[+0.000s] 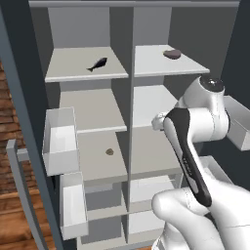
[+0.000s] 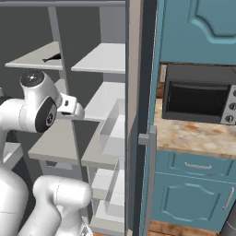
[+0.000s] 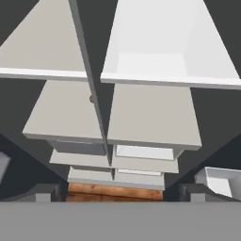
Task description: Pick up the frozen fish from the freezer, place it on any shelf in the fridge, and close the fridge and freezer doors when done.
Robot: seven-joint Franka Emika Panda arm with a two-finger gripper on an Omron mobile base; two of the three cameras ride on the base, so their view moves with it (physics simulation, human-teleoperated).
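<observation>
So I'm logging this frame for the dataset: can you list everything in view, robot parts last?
frozen fish: one, black, top shelf, left half of the open cabinet
rounded lump: one, dark maroon, top shelf, right half
small lump: one, brown, third shelf down, left half
door bins: two, pale grey, on the left door
microwave: one, black, on the marbled counter
cupboards: teal, above and below that counter
arm: one, white, before the shelves
gripper: one, open, holding nothing
</observation>
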